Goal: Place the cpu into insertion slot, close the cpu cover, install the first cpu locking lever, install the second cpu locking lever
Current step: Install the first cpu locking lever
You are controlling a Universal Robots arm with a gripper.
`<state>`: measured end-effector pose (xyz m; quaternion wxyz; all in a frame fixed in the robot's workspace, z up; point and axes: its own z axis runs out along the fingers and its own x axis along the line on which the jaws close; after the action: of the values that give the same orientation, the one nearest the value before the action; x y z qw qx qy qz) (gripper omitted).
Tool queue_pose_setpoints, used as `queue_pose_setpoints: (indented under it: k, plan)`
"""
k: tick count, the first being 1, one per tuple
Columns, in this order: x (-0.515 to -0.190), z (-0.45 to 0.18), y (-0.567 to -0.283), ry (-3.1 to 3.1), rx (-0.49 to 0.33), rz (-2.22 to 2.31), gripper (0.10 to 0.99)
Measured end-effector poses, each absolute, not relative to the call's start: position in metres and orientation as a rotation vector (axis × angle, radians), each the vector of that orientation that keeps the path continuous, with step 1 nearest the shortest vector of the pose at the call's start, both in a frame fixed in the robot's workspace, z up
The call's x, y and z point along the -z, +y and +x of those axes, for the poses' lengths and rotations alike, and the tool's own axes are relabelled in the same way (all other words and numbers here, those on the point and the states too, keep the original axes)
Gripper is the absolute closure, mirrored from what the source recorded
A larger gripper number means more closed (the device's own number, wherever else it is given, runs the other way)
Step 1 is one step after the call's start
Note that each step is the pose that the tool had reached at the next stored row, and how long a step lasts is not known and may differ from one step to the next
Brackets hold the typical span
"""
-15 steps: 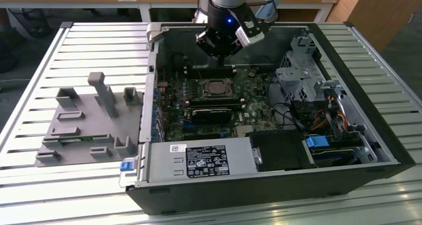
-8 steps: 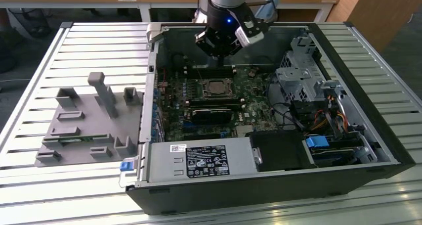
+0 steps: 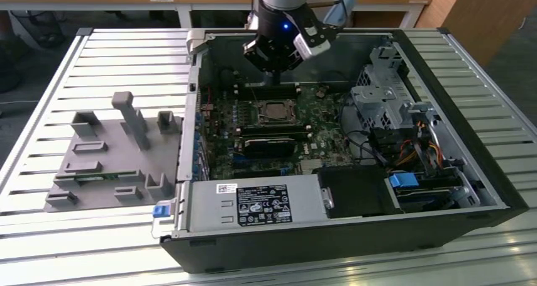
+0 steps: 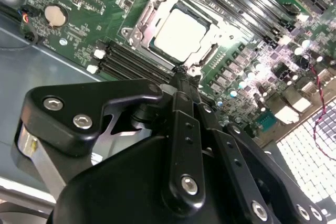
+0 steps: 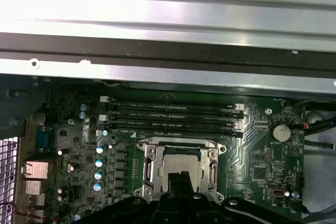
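I'm seeing one cpu point(image 4: 181, 31) sitting framed by one cpu cover point(image 4: 142, 18), with the gripper point(image 4: 182, 73) fingers pressing together just beside it. One white label point(image 3: 264, 204) is showing, its print too small to read.

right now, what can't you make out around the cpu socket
- first wrist view: the gripper covers one edge of the cpu
- second wrist view: its tip hides part of the cpu cover rim
- exterior view: the insertion slot is too small to tell if it is latched
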<state>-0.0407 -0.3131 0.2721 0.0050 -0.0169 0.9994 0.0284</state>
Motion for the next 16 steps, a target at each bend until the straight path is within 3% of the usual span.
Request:
queue_pose_setpoints:
  k: [12, 16]
  plan:
    - [-0.27, -0.057, -0.308, 3.129, -0.089, -0.053, 0.98]
    - [-0.268, -0.033, -0.308, 3.127, -0.089, -0.053, 0.98]
